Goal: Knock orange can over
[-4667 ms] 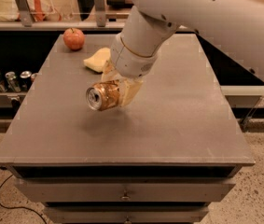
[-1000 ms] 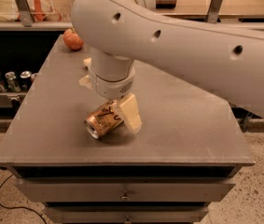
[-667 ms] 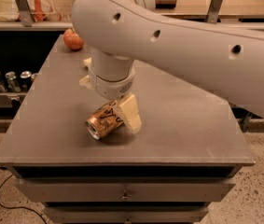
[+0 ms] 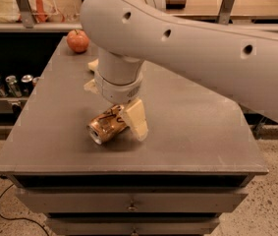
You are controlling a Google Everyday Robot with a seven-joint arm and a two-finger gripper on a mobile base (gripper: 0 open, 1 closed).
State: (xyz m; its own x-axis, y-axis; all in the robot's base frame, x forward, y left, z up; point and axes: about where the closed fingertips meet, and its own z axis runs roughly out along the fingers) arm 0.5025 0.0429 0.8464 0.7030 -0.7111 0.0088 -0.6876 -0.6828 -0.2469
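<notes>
The orange can [image 4: 105, 127] lies on its side on the grey table [image 4: 192, 127], near the front left, with its silver top facing the front-left corner. My gripper [image 4: 125, 123] hangs straight down from the big white arm [image 4: 187, 38] and sits right at the can's rear end, touching or nearly touching it. The part of the gripper behind the can is hidden.
A red apple [image 4: 78, 41] sits at the table's back left corner. A pale yellow object [image 4: 93, 65] lies behind the arm, mostly hidden. Small silver cans [image 4: 11, 84] stand on a lower shelf to the left. Drawers are below the tabletop.
4.7 s ago the can was held on its side above the table. Now it lies on the tabletop. Over the last second the arm and the can have shifted slightly.
</notes>
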